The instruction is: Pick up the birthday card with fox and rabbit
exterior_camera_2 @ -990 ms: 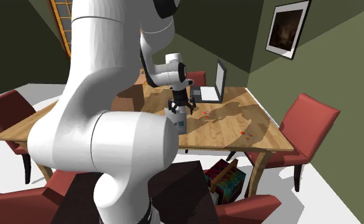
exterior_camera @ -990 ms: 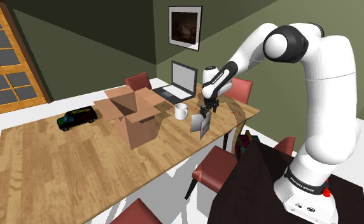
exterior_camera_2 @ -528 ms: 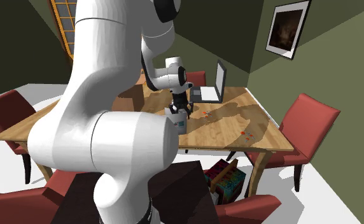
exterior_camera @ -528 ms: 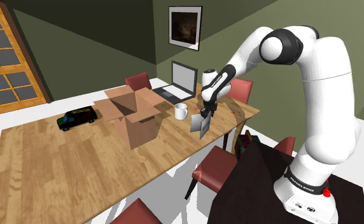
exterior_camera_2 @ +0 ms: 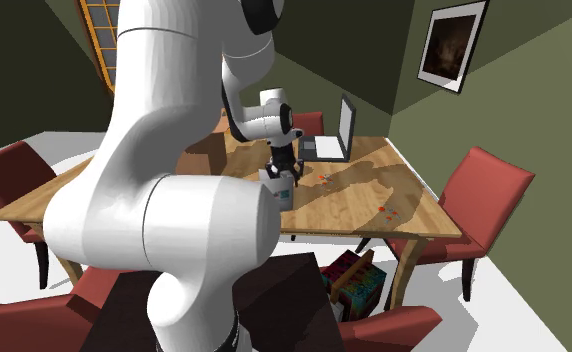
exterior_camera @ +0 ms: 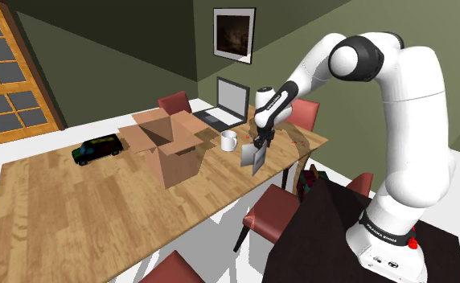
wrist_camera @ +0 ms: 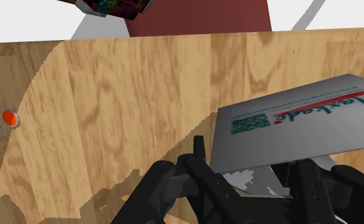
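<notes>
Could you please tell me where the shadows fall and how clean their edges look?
Wrist view: a darker shadow covers much of the table around the card, its border jagged. Second exterior view: a jagged-edged shadow spreads across the table toward the red chair on the right. Shoulder view: grey streaks of shadow cross the white floor.

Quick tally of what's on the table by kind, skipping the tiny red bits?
Card: 1
Cardboard box: 1
Mug: 1
Laptop: 1
Toy car: 1
Total: 5
</notes>
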Motion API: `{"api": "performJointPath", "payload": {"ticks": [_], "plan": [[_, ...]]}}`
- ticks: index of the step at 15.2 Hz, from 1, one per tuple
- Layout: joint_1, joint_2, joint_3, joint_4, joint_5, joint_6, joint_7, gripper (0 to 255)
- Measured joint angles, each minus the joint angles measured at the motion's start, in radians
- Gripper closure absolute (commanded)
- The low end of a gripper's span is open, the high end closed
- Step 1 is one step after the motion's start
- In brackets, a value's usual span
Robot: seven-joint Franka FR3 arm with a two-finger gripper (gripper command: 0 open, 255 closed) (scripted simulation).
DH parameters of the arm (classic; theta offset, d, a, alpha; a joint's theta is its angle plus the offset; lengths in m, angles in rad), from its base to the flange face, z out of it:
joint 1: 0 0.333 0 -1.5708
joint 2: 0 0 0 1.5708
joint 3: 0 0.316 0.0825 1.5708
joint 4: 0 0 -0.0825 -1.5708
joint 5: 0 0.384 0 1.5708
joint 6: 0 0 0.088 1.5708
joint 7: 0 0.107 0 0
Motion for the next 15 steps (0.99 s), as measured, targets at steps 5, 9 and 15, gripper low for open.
{"api": "performJointPath", "payload": {"ticks": [5,9,15], "plan": [[0.002,-0.047,-0.002,-0.004,-0.002,-0.044,-0.006,255],[0.004,-0.087,-0.003,0.000,-0.003,-0.087,-0.010,255],[0.008,-0.143,-0.005,0.007,-0.004,-0.149,-0.016,255]]}}
